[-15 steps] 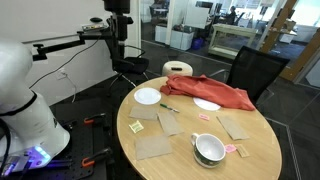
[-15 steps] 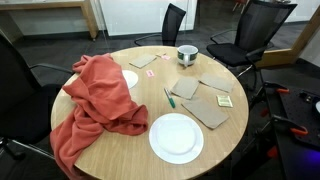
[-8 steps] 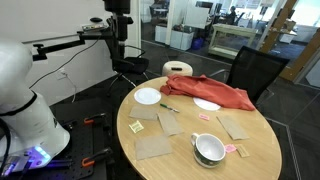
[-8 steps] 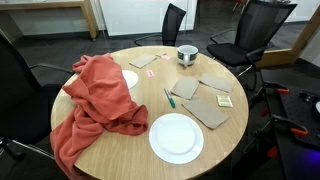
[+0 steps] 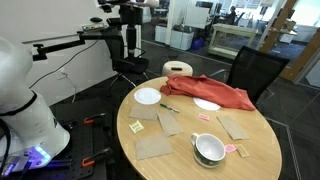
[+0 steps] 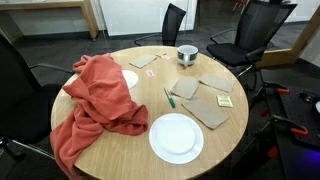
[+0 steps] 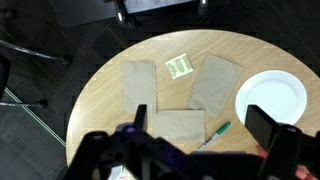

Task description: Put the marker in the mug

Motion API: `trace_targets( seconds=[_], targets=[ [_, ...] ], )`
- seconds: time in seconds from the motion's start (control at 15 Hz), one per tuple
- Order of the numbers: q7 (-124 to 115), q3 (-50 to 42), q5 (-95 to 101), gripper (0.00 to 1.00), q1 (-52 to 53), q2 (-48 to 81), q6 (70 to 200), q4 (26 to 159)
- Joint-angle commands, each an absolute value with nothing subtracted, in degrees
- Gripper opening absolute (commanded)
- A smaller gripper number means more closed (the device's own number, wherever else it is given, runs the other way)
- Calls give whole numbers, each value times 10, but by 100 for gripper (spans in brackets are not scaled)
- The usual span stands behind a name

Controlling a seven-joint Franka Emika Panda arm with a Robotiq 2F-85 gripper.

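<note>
The marker (image 5: 168, 107) is a thin stick with a green end, lying on the round wooden table among brown paper sheets; it also shows in an exterior view (image 6: 168, 97) and in the wrist view (image 7: 213, 134). The white mug (image 5: 209, 149) stands upright and empty near the table's edge, also visible in an exterior view (image 6: 187, 54); I cannot make it out in the wrist view. My gripper (image 5: 131, 42) hangs high above the table, far from both. In the wrist view its jaws (image 7: 203, 125) are open and empty, with the marker seen far below between them.
A red cloth (image 6: 95, 100) drapes over one side of the table. Two white plates (image 5: 147, 96) (image 5: 207, 104) lie flat. Brown paper sheets (image 6: 205, 108) and a small yellow packet lie about. Office chairs (image 5: 255, 70) stand around the table.
The gripper, high over the table, has shifted slightly to the right in the exterior view. Nothing on the table has moved.
</note>
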State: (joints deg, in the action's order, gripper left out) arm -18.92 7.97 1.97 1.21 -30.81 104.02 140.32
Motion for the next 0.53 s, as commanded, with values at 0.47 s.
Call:
trace_targets(
  seconds=[0.47],
  targets=[
    [-426, 105, 27, 100, 5, -80, 1243, 1332]
  ],
)
